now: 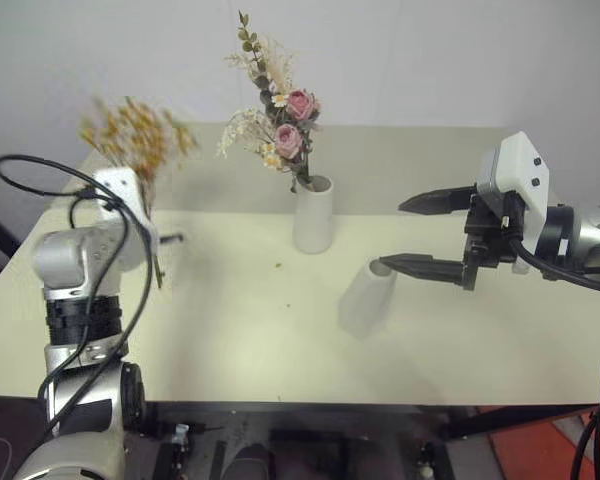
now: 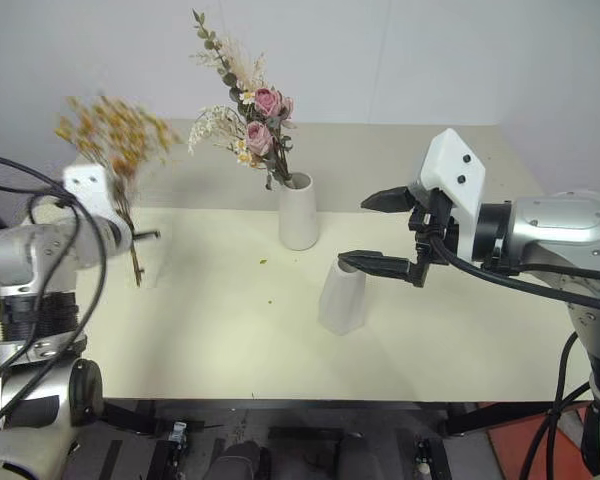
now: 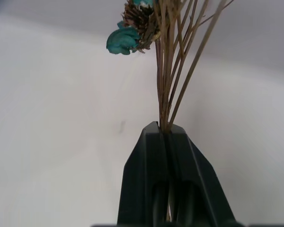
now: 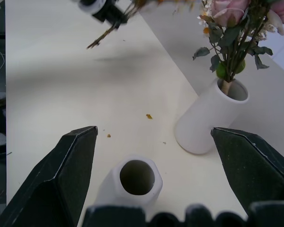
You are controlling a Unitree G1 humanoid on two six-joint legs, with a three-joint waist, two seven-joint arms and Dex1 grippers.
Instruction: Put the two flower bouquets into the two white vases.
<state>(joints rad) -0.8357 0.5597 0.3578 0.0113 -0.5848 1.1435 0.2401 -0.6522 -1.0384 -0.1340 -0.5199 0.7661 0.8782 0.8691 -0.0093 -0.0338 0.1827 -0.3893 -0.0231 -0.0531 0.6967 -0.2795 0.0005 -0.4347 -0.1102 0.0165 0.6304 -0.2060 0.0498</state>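
Observation:
My left gripper [image 3: 164,130] is shut on the thin brown stems [image 3: 173,71] of the yellow-orange bouquet [image 1: 135,135], held upright above the table's left side. The pink rose bouquet [image 1: 285,110] stands in the far white vase [image 1: 313,220] at the table's middle back. A second white vase [image 1: 368,298] stands empty nearer the front, its round mouth [image 4: 137,177] open upward. My right gripper [image 1: 392,235] is open, its two black fingers spread just to the right of that vase's mouth and slightly above it, touching nothing.
The pale table [image 1: 230,340] carries a few small crumbs [image 1: 277,265] between the vases and my left arm. A plain wall rises behind the table's far edge. Black cables loop around my left arm [image 1: 40,180].

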